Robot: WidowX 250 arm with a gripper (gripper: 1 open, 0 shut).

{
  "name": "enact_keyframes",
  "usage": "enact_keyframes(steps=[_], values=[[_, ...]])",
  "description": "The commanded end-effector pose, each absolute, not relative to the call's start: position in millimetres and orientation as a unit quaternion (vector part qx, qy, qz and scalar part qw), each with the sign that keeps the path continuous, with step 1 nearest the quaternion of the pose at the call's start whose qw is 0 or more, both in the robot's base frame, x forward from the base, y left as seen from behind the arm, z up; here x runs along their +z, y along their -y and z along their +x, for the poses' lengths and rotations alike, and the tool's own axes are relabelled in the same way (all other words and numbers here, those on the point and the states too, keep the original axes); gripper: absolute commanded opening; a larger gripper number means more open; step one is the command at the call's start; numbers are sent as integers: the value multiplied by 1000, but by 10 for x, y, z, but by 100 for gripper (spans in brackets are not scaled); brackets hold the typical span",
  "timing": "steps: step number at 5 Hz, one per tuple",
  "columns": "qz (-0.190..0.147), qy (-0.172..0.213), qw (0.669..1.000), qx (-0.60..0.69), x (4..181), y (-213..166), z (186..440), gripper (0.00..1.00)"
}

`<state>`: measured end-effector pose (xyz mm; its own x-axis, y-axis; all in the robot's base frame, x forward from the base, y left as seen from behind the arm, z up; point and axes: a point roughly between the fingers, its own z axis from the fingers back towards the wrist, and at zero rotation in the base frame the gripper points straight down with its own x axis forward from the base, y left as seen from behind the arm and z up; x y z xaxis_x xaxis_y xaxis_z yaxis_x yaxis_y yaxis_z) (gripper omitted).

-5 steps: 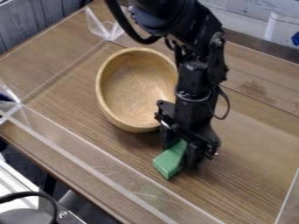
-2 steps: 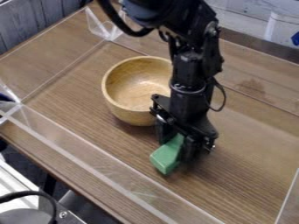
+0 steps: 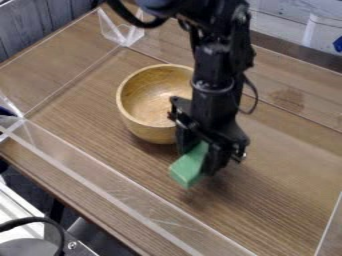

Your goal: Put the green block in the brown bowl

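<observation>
The green block (image 3: 189,168) is a small bar held slantwise between the fingers of my gripper (image 3: 201,158), which is shut on its far end. The block hangs just above the wooden tabletop, with a faint shadow under it. The gripper points straight down from the black arm (image 3: 214,70). The brown bowl (image 3: 151,100) stands on the table to the left of and behind the gripper, its near rim close to the fingers. Its pale inside holds nothing. The arm hides the right side of the bowl's rim.
Clear plastic walls fence the wooden table (image 3: 287,190): a low front wall (image 3: 94,185) along the near edge and a left corner (image 3: 16,128). Bare wood lies to the right of and in front of the gripper.
The gripper has risen a little with the green block in it, lifting the block off the tabletop. The bowl looked tipped toward the gripper a second ago and now sits level.
</observation>
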<state>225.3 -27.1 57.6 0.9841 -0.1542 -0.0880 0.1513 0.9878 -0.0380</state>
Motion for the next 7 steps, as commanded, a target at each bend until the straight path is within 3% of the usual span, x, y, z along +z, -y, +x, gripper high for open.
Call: enact_keyframes(steps=[1,2,3,4,7], values=[[-12,7,998,-66,931,183,2418,0],[-8,17,999,-47,1061,27,2500,0],[-7,14,1000,-25,1035,-212,2553,0],[-5,8,1000,-12,966,-411,2580,0],[2,-13,1000,-3,697,-517,2596,0]])
